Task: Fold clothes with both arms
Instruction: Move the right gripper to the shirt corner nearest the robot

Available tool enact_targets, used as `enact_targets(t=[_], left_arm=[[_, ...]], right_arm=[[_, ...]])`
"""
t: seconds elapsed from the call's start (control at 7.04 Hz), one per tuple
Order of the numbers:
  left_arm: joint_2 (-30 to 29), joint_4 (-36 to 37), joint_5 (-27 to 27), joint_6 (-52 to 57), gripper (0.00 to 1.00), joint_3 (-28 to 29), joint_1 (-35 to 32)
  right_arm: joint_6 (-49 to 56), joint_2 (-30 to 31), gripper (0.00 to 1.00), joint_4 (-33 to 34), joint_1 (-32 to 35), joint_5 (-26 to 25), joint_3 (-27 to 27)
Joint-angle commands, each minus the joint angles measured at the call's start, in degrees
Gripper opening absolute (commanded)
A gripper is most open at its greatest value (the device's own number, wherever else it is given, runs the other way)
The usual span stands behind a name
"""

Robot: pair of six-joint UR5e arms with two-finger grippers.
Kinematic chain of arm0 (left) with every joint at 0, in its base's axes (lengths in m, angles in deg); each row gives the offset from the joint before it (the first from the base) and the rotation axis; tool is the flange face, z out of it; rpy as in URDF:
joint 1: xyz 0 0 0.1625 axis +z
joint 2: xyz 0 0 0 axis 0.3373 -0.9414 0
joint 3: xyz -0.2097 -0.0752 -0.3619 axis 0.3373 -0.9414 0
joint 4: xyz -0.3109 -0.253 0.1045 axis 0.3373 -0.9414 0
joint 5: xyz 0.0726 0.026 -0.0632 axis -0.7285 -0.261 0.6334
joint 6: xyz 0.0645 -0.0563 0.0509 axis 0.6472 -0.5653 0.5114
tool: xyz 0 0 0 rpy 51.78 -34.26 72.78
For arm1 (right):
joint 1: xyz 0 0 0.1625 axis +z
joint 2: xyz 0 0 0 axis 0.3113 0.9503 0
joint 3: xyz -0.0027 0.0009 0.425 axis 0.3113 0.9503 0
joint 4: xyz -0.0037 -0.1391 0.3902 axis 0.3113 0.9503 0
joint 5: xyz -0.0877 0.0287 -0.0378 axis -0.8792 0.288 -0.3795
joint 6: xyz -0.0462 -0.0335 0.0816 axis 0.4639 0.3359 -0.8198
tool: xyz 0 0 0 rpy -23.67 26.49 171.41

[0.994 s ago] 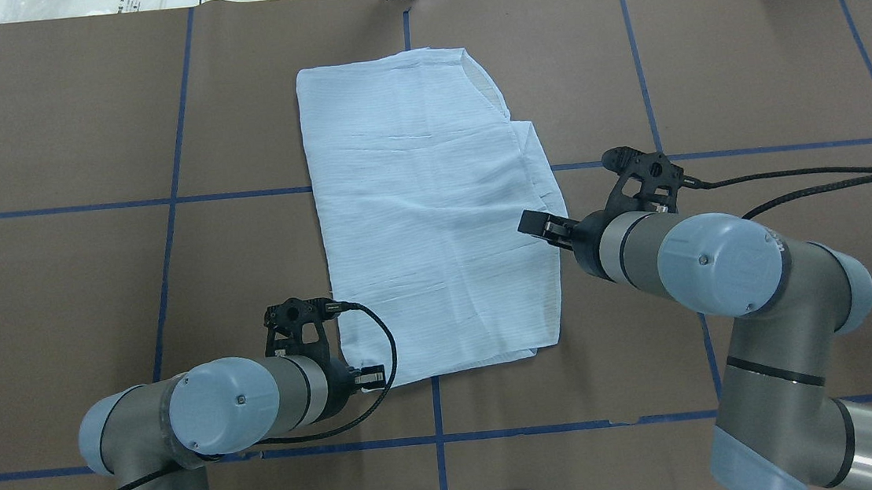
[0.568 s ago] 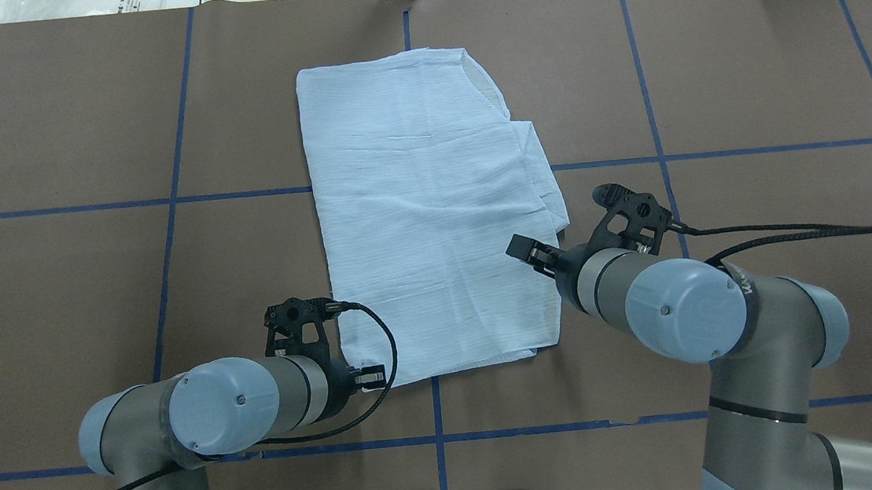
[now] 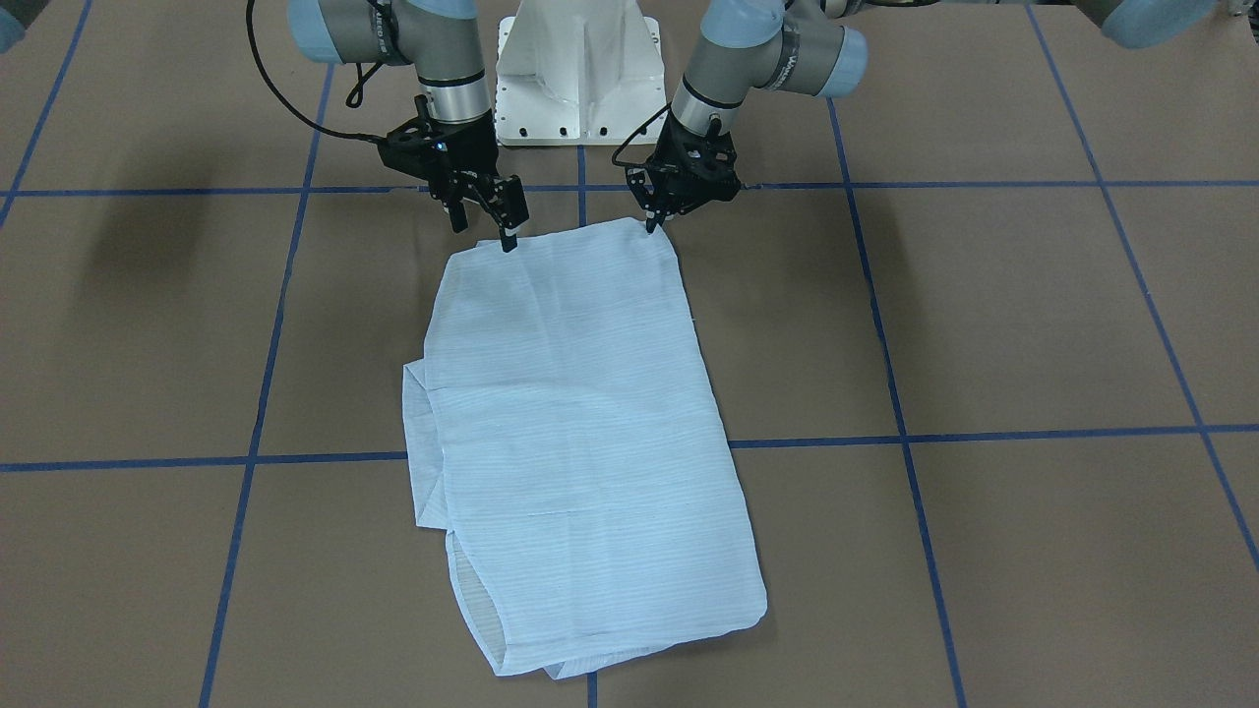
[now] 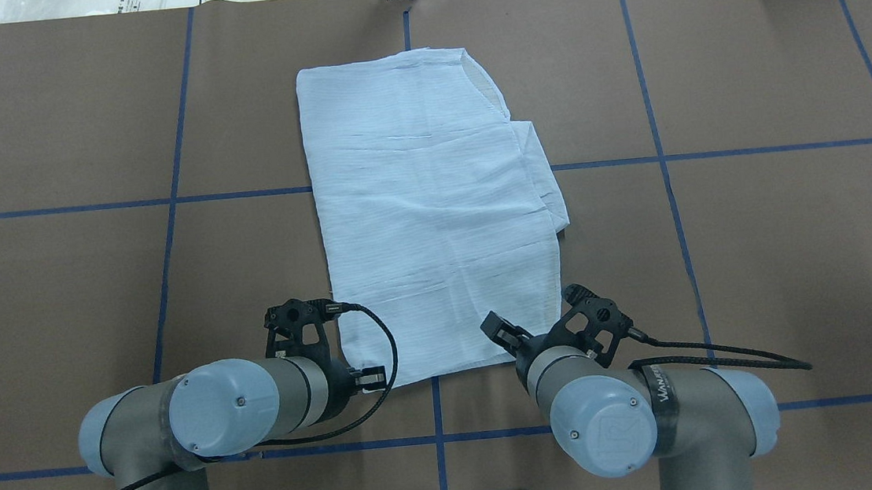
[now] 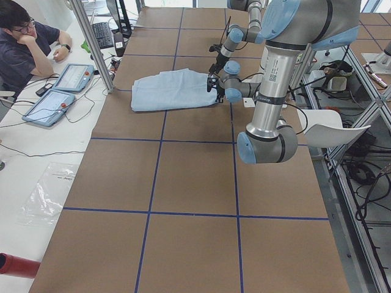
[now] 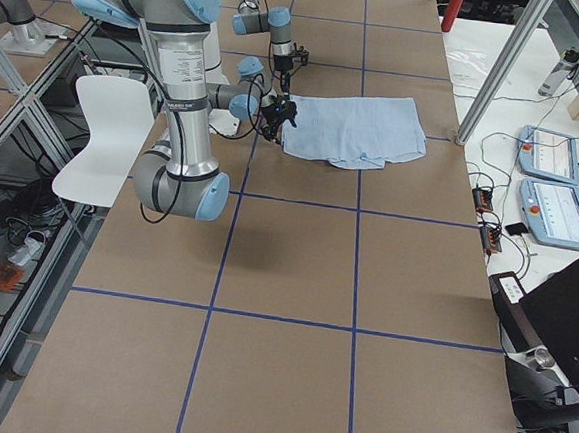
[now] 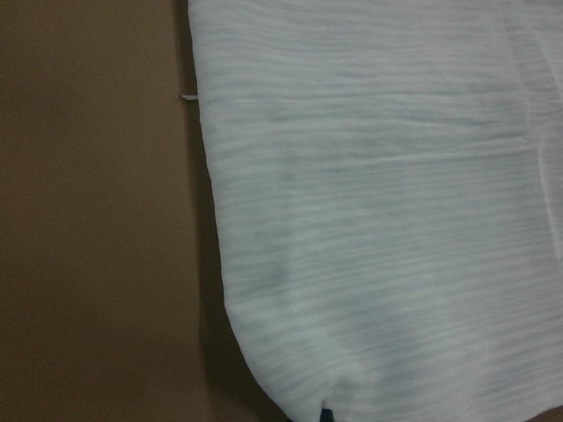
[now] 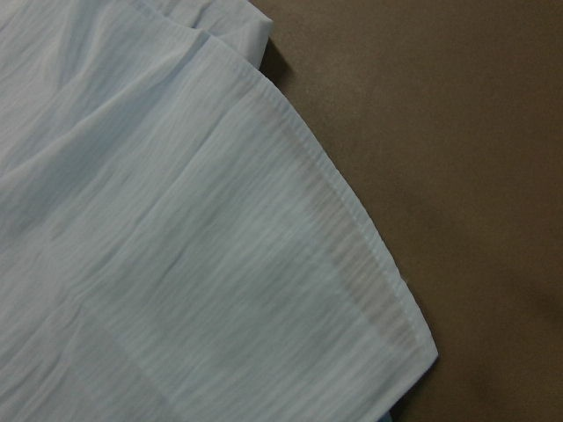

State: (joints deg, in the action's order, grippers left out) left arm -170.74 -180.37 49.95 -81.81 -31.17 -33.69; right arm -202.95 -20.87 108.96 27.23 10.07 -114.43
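Shirt (image 4: 434,221) lying as a long folded panel on the surface (image 4: 760,248), left tool (image 3: 651,226) pinched narrow on one robot-side hem corner, right tool (image 3: 484,232) spread wide just above the other, apparently so both can lift that hem together.

the shirt (image 4: 426,222) is thin matt cloth, the table cover (image 4: 760,248) smooth matt paper.
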Motion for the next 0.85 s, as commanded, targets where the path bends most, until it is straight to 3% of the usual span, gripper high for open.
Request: enact_targets(t=[0.0,0.14,0.28,0.43,0.57,0.71], left_arm=[[0.03,-0.04,0.0,-0.01,0.0,-0.19,0.0],[0.03,0.05,0.0,-0.01,0.0,-0.19,0.09],[0.03,0.05,0.0,-0.01,0.0,-0.19,0.09],[0.03,-0.04,0.0,-0.01,0.0,-0.19,0.09],[0.03,-0.04,0.0,-0.01,0.0,-0.19,0.09],[0.03,-0.04,0.0,-0.01,0.0,-0.19,0.09]], right_arm=[[-2.12,-1.77,0.96,0.19,-0.13,-0.12,2.94],[-2.13,-1.95,0.93,0.19,-0.04,-0.12,2.94],[-2.21,-2.47,0.79,0.19,0.39,-0.12,2.85],[-4.83,-2.56,0.54,0.11,0.57,-0.12,2.85],[-5.9,-2.83,0.06,0.11,0.66,-0.12,2.85],[-5.99,-2.74,0.05,0.11,0.4,-0.2,3.2]])
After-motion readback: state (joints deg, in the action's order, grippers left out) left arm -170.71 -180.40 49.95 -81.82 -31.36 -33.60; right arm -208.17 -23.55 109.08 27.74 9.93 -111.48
